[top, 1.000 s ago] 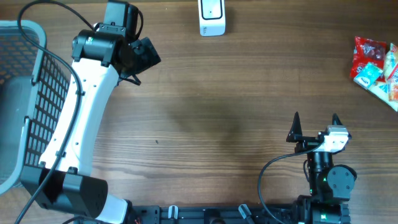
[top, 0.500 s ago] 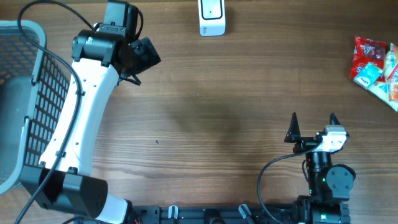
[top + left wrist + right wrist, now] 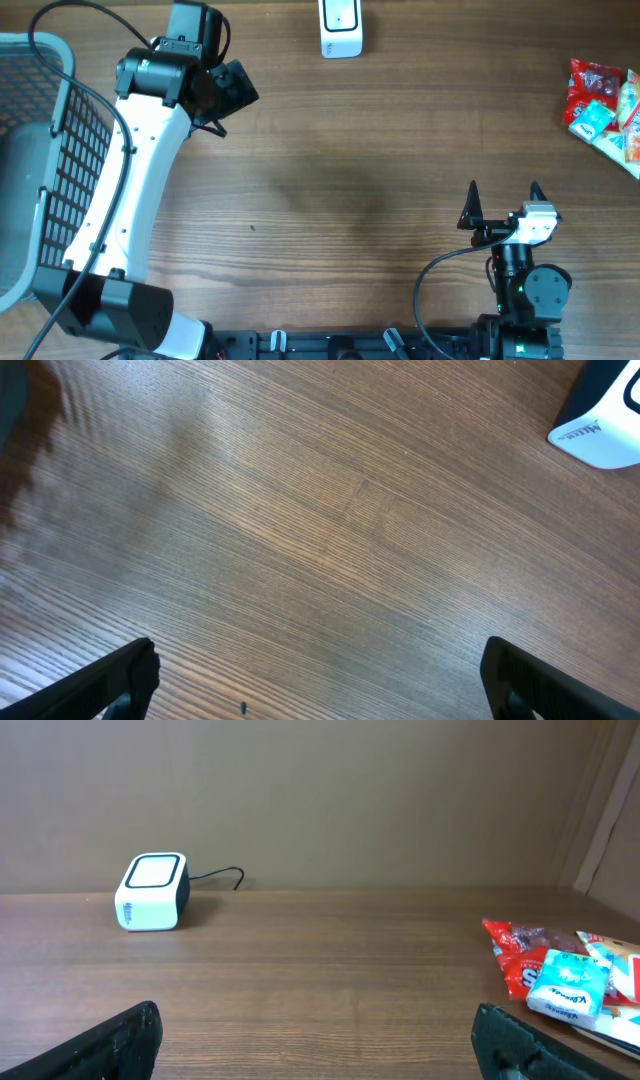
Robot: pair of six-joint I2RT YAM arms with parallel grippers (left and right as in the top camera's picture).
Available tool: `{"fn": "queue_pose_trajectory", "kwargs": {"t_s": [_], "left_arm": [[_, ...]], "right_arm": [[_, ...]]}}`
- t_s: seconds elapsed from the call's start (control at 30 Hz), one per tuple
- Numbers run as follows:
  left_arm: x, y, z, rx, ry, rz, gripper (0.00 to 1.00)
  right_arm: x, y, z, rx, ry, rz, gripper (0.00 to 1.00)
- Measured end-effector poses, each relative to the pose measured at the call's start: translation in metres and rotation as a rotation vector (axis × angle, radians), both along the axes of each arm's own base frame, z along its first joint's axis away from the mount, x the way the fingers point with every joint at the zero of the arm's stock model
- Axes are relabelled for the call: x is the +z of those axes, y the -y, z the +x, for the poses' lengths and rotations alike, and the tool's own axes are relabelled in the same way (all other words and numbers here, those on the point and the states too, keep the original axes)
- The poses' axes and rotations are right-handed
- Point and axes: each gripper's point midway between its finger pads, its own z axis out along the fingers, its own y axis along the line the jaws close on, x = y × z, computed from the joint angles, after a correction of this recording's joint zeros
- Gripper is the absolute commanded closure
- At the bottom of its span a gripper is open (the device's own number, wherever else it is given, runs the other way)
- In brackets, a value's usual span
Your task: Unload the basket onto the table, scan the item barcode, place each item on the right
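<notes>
A pile of snack packets lies at the table's right edge, with a red packet (image 3: 590, 85) (image 3: 518, 952) and a light blue one (image 3: 592, 118) (image 3: 566, 982) on top; no barcode shows. The white barcode scanner (image 3: 340, 28) (image 3: 152, 892) (image 3: 603, 432) stands at the far middle. My right gripper (image 3: 503, 192) (image 3: 315, 1038) hovers open and empty near the front right, well short of the packets. At the far left, a little left of the scanner, my left gripper (image 3: 230, 92) (image 3: 320, 682) hangs open over bare wood.
A grey mesh basket (image 3: 40, 160) stands at the left edge beside the left arm. A black cable (image 3: 222, 875) runs from the scanner to the back wall. More packets (image 3: 630, 130) reach past the right edge.
My right gripper has shifted slightly to the left. The left arm, scanner and packets have not moved.
</notes>
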Motion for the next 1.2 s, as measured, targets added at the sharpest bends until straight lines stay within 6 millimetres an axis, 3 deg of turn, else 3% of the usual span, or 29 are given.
{"fn": "queue_pose_trajectory", "kwargs": {"t_s": [0.63, 0.73, 0.9, 1.07, 1.2], "left_arm": [[0.0, 0.0, -0.003, -0.023, 0.0, 0.065, 0.0], [-0.009, -0.001, -0.024, -0.104, -0.027, 0.116, 0.0], [-0.018, -0.006, -0.054, -0.209, 0.097, 0.132, 0.0], [-0.04, 0.013, -0.091, -0.46, 0.4, 0.077, 0.0], [-0.046, 0.012, -0.128, -0.52, 0.624, 0.076, 0.0]], "right_arm": [[0.0, 0.0, 0.0, 0.0, 0.0, 0.0, 0.0], [0.0, 0.0, 0.0, 0.0, 0.001, 0.0, 0.0], [0.0, 0.0, 0.0, 0.0, 0.003, 0.0, 0.0], [0.001, 0.0, 0.0, 0.0, 0.005, 0.0, 0.0], [0.001, 0.0, 0.0, 0.0, 0.006, -0.001, 0.0]]}}
